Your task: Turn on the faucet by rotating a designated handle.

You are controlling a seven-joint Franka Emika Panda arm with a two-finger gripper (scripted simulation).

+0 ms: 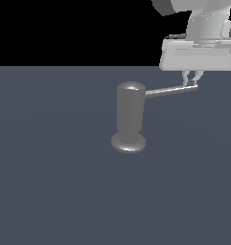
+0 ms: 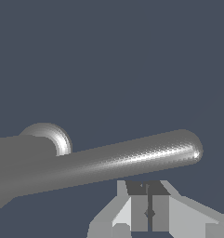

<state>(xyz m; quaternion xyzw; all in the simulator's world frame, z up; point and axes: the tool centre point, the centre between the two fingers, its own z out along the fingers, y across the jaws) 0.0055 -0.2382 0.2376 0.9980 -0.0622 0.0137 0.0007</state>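
Observation:
The faucet (image 1: 131,115) is a dull grey upright cylinder on a round disc base, standing mid-scene in the exterior view. Its handle (image 1: 170,90), a thin grey rod, sticks out toward the exterior view's right. My white gripper (image 1: 191,81) hangs right at the rod's rounded tip, its fingertips at the rod's level. In the wrist view the handle (image 2: 132,160) runs across the picture, with the faucet body (image 2: 16,162) at one end. The gripper (image 2: 149,207) sits beside the rod near its tip. Its fingers (image 2: 140,211) are pressed together, with nothing between them.
The faucet stands on a flat dark blue-grey floor (image 1: 50,191). The arm's white hand and wrist (image 1: 198,52) hang above the handle's tip. Nothing else is in view.

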